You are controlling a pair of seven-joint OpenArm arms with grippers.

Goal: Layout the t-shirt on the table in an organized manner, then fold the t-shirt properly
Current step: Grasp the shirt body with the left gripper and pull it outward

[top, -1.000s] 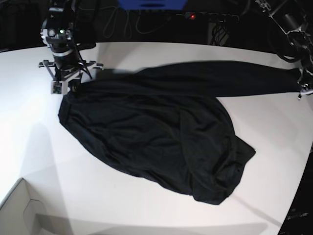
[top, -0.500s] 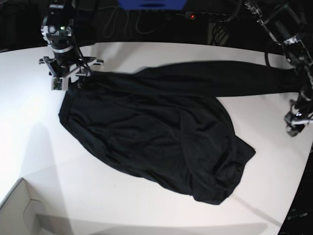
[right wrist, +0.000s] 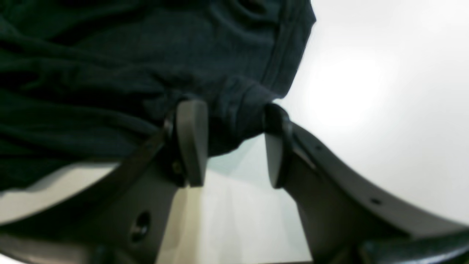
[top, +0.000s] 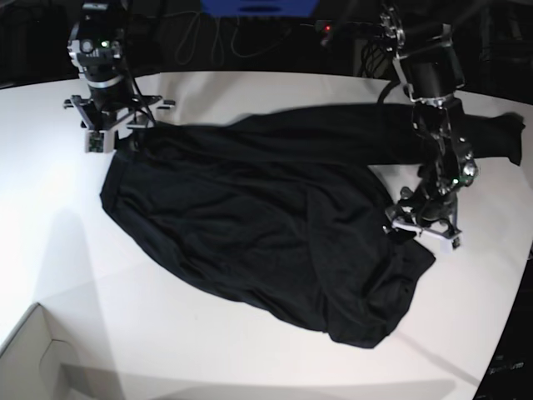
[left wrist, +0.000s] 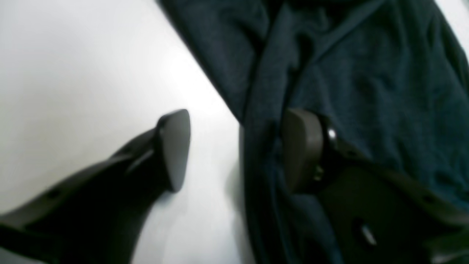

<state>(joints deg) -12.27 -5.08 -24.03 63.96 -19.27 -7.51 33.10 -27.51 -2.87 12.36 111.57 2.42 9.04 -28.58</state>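
a black t-shirt (top: 266,225) lies rumpled across the middle of the white table (top: 75,242), its body bunched toward the near right and a long band of cloth stretched along the far side to the right edge. my left gripper (top: 422,218) hangs over the shirt's right-hand edge, where fabric gives way to bare tabletop. seen from my left wrist, its jaws stand wide apart: one finger (left wrist: 174,146) sits over white table, the other over dark cloth, with a hemmed edge of the t-shirt (left wrist: 348,66) running between them, gripped by neither. my right gripper (top: 117,137) sits at the shirt's far left corner, close by the table's far edge. from my right wrist, those jaws are parted too, a little narrower, and a fold of the t-shirt (right wrist: 146,55) sits in the gap at the tips of my fingers (right wrist: 192,139); i cannot tell whether it touches them. a pale box corner (top: 33,358) shows at the near left.
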